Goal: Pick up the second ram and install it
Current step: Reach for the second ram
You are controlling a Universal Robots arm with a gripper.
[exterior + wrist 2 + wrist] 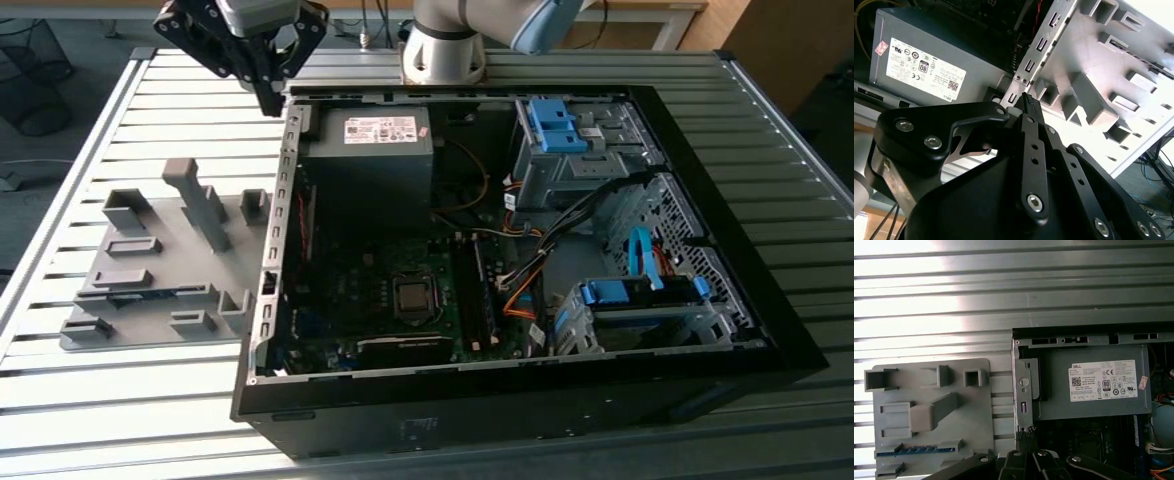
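1. A slatted metal table (107,400) carries an open computer case (534,425). A gray fixture tray (160,240) lies just beside the case, on the exterior view's left.
2. The robot arm's base (447,55) stands at the table's far edge, behind the case.
3. In the second wrist view the pincer (1026,97) is clenched. Its two black fingers (1030,145) lie pressed together up to their toothed tips, with nothing between them.
4. In the exterior view the pincer hangs over the far corner of the case, above the seam between tray and case wall, and touches neither.
5. In the first wrist view the fingertips point at the case's perforated sheet-metal edge, next to the gray power supply (1089,385) with its white label.
6. The second ram (916,451) rests in the fixture tray. It is a thin blue stick standing on its long edge in a narrow slot, ungrasped and well apart from the pincer.
7. The tray's other holders near it are blocky gray uprights and pockets.
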